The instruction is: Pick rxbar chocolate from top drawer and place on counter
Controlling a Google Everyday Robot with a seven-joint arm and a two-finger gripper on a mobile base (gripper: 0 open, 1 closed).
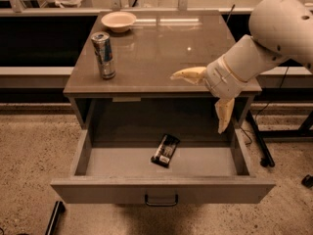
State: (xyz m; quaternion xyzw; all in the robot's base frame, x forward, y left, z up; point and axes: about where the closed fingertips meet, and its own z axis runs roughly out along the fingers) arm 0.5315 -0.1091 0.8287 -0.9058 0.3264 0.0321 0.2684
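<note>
The rxbar chocolate [166, 150], a small black bar with a pale label at its near end, lies flat inside the open top drawer [161, 190], near its middle. The drawer is pulled out under the counter [161, 48]. My gripper [203, 99] hangs over the counter's front right edge, above and to the right of the bar, well apart from it. Its two pale fingers are spread wide: one [188, 75] points left over the counter, the other [224, 115] points down over the drawer's right side. It holds nothing.
A silver-blue drink can [103, 55] stands at the counter's left front. A pale bowl [119, 21] sits at the back left. A dark table leg [257, 141] stands right of the cabinet. A dark bar [55, 218] lies on the floor at lower left.
</note>
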